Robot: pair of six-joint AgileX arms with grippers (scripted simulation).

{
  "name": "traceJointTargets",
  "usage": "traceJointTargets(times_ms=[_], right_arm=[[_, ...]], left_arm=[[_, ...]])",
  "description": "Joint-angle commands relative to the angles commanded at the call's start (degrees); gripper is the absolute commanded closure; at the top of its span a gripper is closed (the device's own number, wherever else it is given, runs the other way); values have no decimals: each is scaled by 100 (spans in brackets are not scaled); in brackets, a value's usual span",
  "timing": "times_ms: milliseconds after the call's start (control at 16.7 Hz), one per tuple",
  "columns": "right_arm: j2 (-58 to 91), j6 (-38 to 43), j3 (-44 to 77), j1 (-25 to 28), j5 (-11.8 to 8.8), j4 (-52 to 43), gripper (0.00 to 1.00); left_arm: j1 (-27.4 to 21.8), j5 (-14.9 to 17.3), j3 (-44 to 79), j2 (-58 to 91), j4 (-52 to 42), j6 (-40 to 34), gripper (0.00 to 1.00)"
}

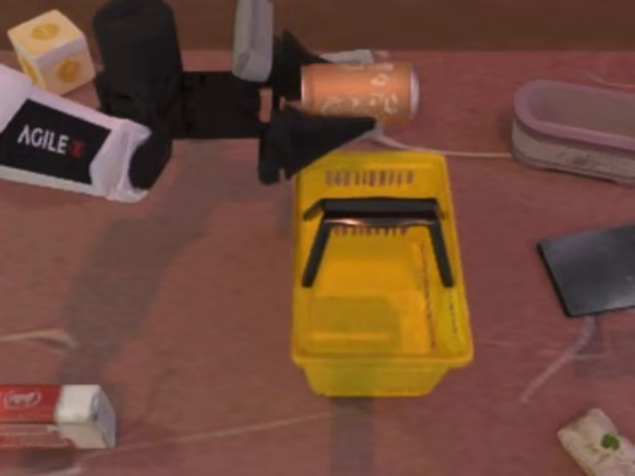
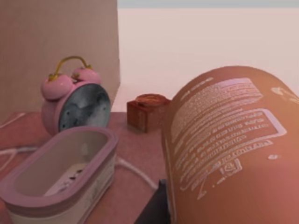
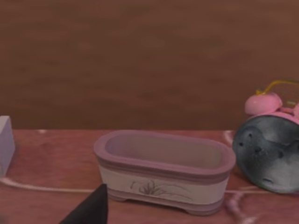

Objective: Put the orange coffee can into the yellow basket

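Yellow basket [image 1: 381,352] open-topped at frame centre to receive from above, left gripper [image 1: 327,97] in the upper middle closed on the sideways orange coffee can [image 1: 358,91], just beyond the basket's far rim, not yet over it; right gripper unseen.

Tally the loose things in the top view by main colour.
Orange: 1, cylindrical orange coffee can in the left gripper jaws
Yellow: 2, slotted plastic yellow basket; cream-and-yellow cube
Purple: 1, oval purple-rimmed tray
Grey or black: 2, pale grey box; flat dark square slab
Red and white: 1, red-and-white carton
White: 1, white packet with green mark
Total: 8
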Motion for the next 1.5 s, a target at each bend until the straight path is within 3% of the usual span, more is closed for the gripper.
traceJointTargets(times_ms=[300,600,1380,1500], right_arm=[[0,0,0,0,0,0,0],[0,0,0,0,0,0,0],[0,0,0,0,0,0,0],[0,0,0,0,0,0,0]], left_arm=[[78,-10,-219,849,1121,-31,100],[83,-11,-245,934,1215,-31,100],[83,-11,-245,934,1215,-31,2],[83,-11,-245,934,1215,-31,0]])
